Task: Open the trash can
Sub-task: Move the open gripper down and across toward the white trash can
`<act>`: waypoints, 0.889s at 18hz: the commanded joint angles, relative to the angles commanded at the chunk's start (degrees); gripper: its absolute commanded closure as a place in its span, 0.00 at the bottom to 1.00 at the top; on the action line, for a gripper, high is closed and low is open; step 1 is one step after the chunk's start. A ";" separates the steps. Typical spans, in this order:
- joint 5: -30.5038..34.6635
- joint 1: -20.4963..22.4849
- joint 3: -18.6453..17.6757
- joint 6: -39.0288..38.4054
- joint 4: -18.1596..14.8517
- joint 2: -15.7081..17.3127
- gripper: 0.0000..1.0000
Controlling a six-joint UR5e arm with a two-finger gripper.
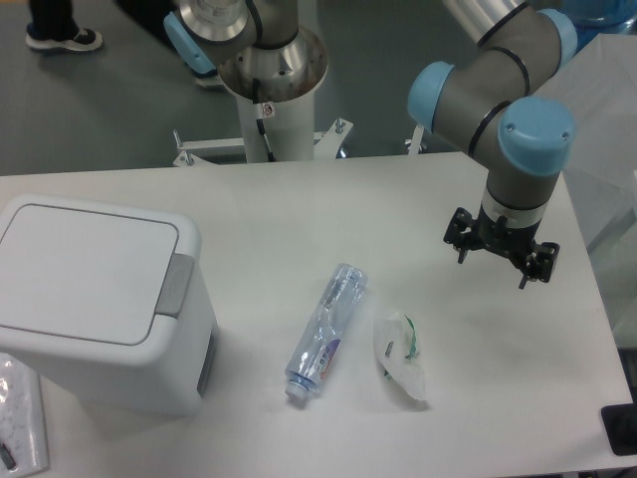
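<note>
Boxy white plastic trash can (100, 299) with grey push tab at table's left edge, lid flat and shut, clear crushed plastic bottle (324, 332) and crumpled white wrapper (400, 354) mid-table, black two-finger gripper (501, 257) hovering far right, spread, empty

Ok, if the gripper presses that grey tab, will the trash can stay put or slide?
The trash can looks like thin white plastic, so probably light; it could skid on the smooth table. Its broad boxy base makes tipping unlikely. The grey tab sits on the top edge, so a downward press should pin it.
</note>
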 joint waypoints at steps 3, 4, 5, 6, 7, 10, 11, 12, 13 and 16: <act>-0.09 -0.26 -0.09 -0.18 0.00 0.09 0.00; -0.70 -0.35 0.00 -0.18 0.00 0.26 0.00; -1.83 -0.87 0.00 -0.18 0.00 0.35 0.00; -2.80 -1.40 0.09 -0.18 0.00 0.44 0.00; -2.99 -1.84 0.78 -0.35 0.00 0.44 0.00; -3.34 -4.56 1.50 -1.92 -0.09 0.35 0.00; -4.30 -5.09 1.49 -5.85 -0.09 0.53 0.00; -6.31 -5.62 1.67 -11.63 0.00 0.61 0.00; -8.16 -5.97 1.84 -15.69 0.09 0.70 0.00; -11.68 -9.22 3.34 -24.66 1.23 0.88 0.00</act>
